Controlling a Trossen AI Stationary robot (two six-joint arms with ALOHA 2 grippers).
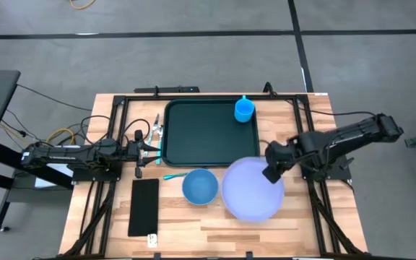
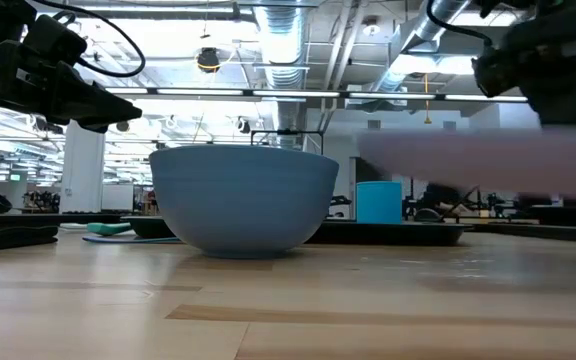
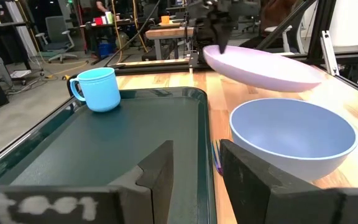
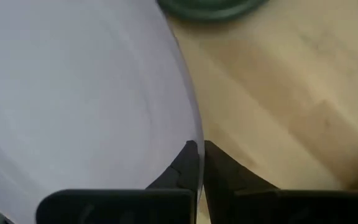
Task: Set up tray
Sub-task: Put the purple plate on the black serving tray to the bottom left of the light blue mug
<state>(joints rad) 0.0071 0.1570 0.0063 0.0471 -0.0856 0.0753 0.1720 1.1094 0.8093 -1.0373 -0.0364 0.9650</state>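
Wooden table [image 1: 193, 224] bears tray [image 1: 208, 133] holding blue cup [image 1: 244, 110]; right tool [image 1: 271, 173] pinches lavender plate [image 1: 251, 191], left tool [image 1: 150, 148] parted

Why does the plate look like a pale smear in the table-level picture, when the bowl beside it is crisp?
Low view: the plate is streaked, likely motion blur, being lifted by the right gripper; the bowl stands sharp. Left wrist view: the plate hangs above the table. Right wrist view: very close, soft.
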